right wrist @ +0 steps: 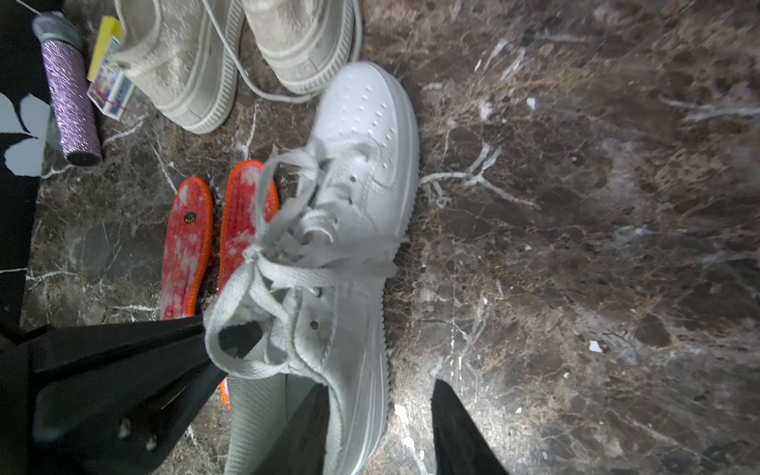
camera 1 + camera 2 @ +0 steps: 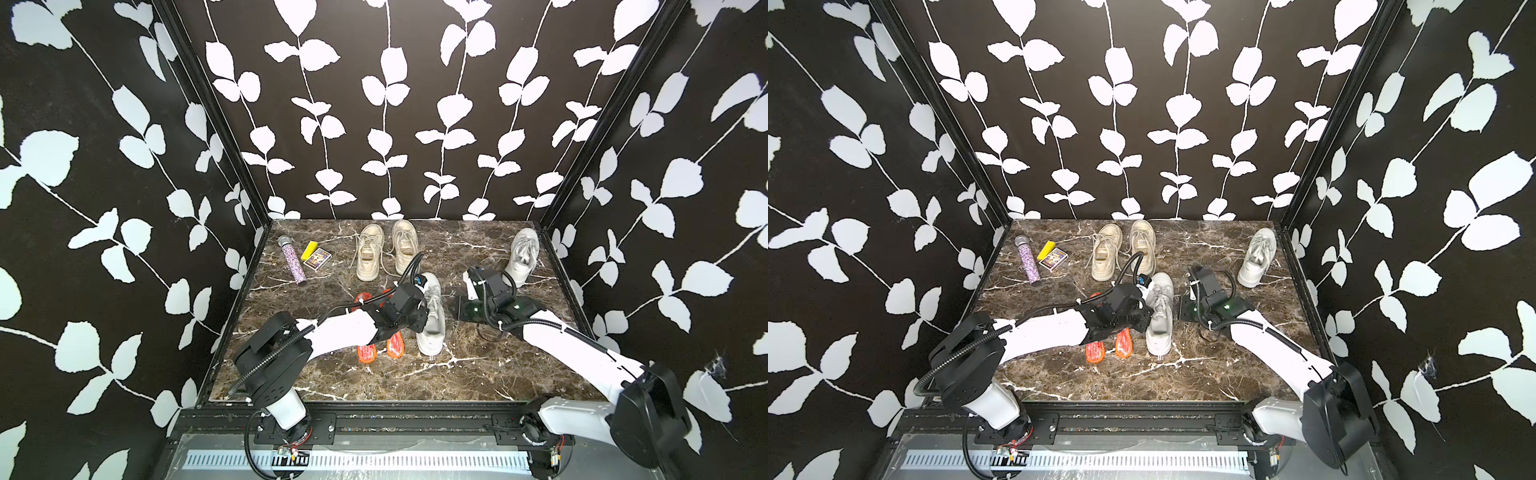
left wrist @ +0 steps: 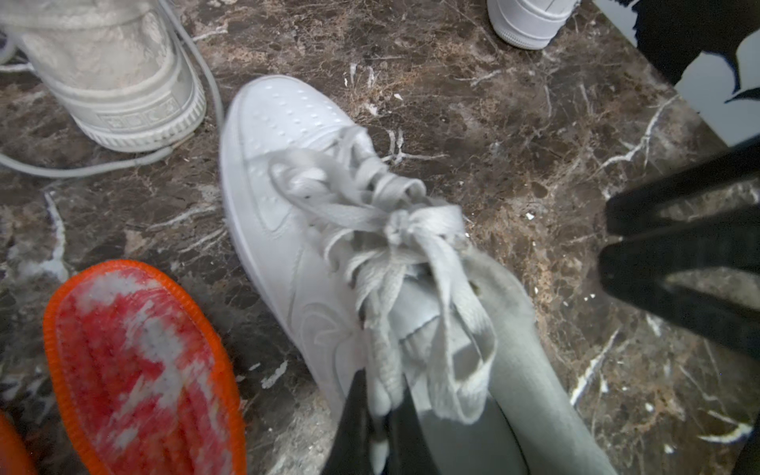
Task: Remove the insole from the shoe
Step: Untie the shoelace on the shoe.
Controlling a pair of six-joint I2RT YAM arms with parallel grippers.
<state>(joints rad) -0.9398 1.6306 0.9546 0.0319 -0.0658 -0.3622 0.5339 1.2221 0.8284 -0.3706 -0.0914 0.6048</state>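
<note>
The step in hand looks like the first grasp at the shoe's mouth. The left gripper point(image 3: 380, 413) has its black fingers pressed together at the opening of the white perforated leather sneaker point(image 2: 434, 322), right under the knotted flat grey laces point(image 3: 411, 230), one loop of which drapes across a finger. A sliver of pale material shows between the jaws, but I cannot tell whether it is the insole's edge, the tongue or a lace. The grey woven fabric showing just beside the left gripper's tips is the shoe's collar lining; the insole's front part is hidden under the tongue and toe. The right gripper point(image 3: 606, 240) stands with its jaws partly apart and empty over the bare brown marble-patterned tabletop point(image 2: 374, 378), just beside the sneaker's outer side and touching nothing that I can see. The sneaker stands on its sole near the middle of the table, toe away from the robot, with two loose orange-rimmed red-and-white insoles point(image 2: 368, 353) just beside it on the left arm's side. As I judge it, the next move is a pull up and back toward the heel, provided the pinch really has the insole. The shoe is unheld, so the right gripper would likely need to pin its side wall to keep it from lifting along, and the lace loop may snag.
</note>
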